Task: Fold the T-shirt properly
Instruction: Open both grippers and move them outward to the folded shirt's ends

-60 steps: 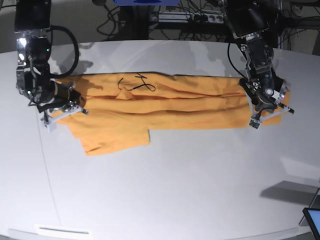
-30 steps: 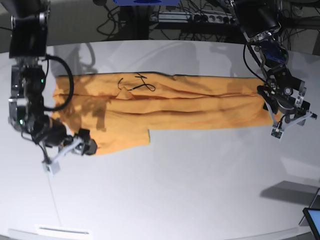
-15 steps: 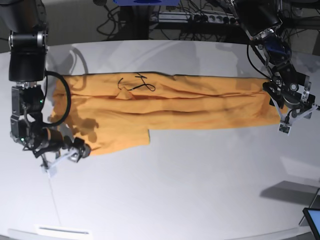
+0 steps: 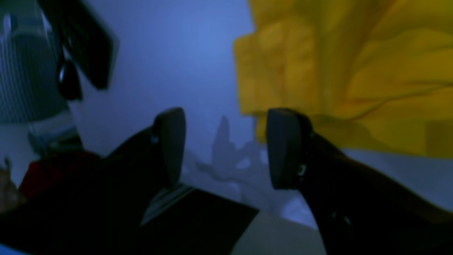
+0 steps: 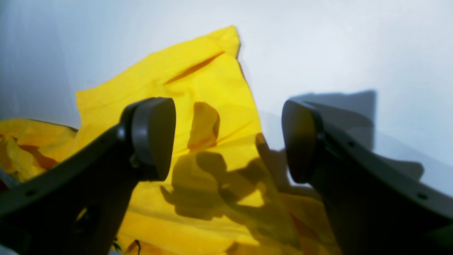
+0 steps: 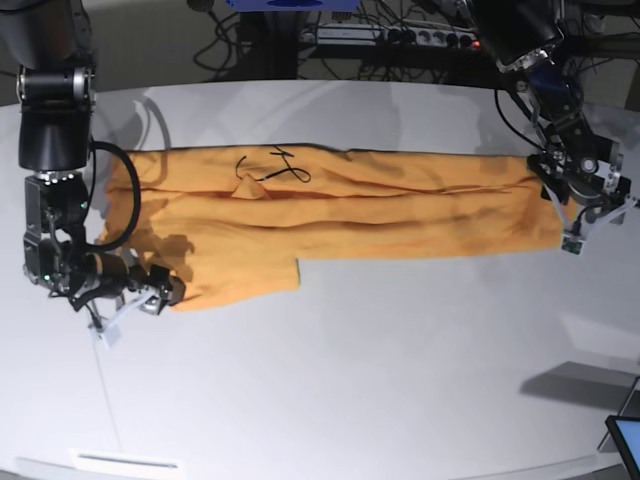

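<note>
The orange-yellow T-shirt (image 6: 380, 215) lies flat in a long band across the white table (image 6: 380, 380), with a dark squiggle (image 6: 275, 170) near its collar and a sleeve hanging toward the front left. My right gripper (image 6: 130, 312) hovers at the sleeve's lower left corner. In the right wrist view the right gripper (image 5: 226, 141) is open over the T-shirt (image 5: 212, 78), holding nothing. My left gripper (image 6: 598, 225) stands just off the shirt's right end. In the left wrist view the left gripper (image 4: 226, 148) is open and empty, with the T-shirt (image 4: 354, 71) edge beside one finger.
Cables and a power strip (image 6: 380, 35) run behind the table's far edge. A screen corner (image 6: 625, 440) pokes in at the bottom right. A white label (image 6: 125, 462) sits at the front left edge. Bare tabletop spreads in front of the shirt.
Both grippers have come off the shirt's ends. The right gripper dropped toward the front left, then edged to the sleeve corner. The left gripper shifted right and slightly back.
</note>
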